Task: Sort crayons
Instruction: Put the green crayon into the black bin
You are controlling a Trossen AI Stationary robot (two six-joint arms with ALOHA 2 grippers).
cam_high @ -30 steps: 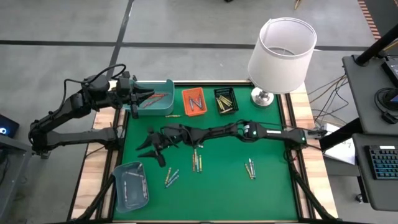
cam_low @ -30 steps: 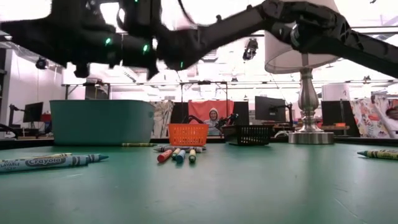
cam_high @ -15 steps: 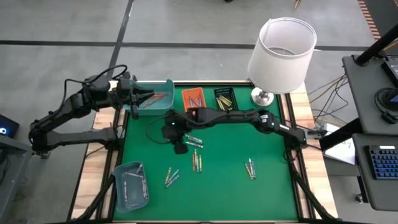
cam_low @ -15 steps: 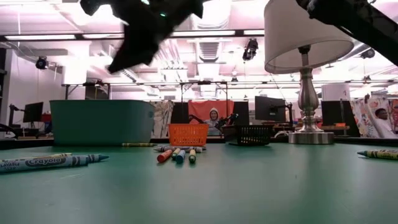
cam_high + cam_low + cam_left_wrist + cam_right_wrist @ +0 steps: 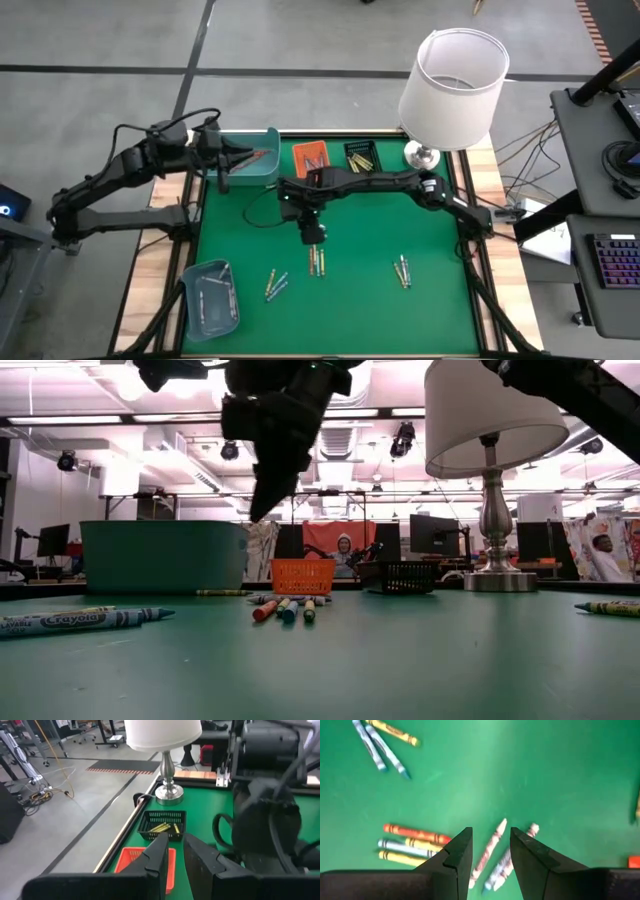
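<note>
Now the right claw (image 5: 314, 238) has swung in from the bench's left side to hang over the middle, jaws apart and empty, above loose crayons (image 5: 490, 849) on the green bench (image 5: 440, 300). Another pick looks imminent. The left claw (image 5: 232, 160), nearly closed with nothing visibly held, waits at the teal tray (image 5: 262, 176).

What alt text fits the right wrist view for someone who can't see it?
The right tool hangs open and empty above three pale crayons on the green mat. An orange, grey and yellow cluster lies beside them, and three more crayons lie farther off.
</note>
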